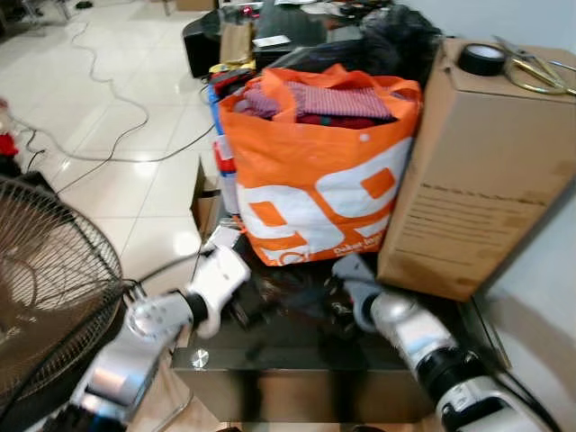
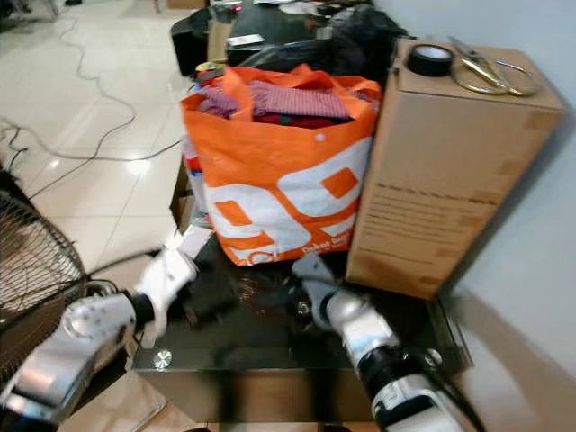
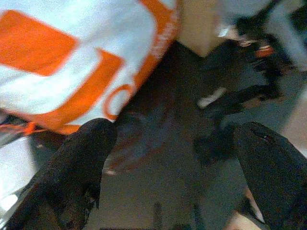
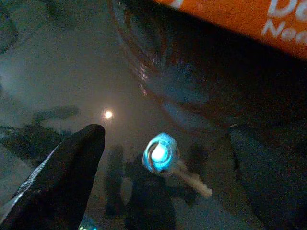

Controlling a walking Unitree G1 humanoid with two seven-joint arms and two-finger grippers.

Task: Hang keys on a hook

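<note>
A key [image 4: 160, 153] with a round pale-blue head and a light shaft lies flat on the dark glass table [image 1: 297, 360], seen in the right wrist view. My right gripper [image 4: 168, 132] hovers low over it, open, one black finger [image 4: 62, 182] on either side of the key, not touching it. In the eye views that gripper [image 1: 340, 304] sits just in front of the orange bag. My left gripper [image 3: 175, 129] is open and holds nothing. It stands over the table's left part [image 1: 245, 310], pointing toward the right gripper.
A full orange-and-white shopping bag [image 1: 315, 171] stands at the back of the table, with a tall cardboard box [image 1: 477, 162] to its right carrying a tape roll [image 1: 483, 58] and scissors [image 1: 535, 67]. A floor fan [image 1: 45, 279] stands at the left. Cables [image 1: 99, 99] cross the tiled floor.
</note>
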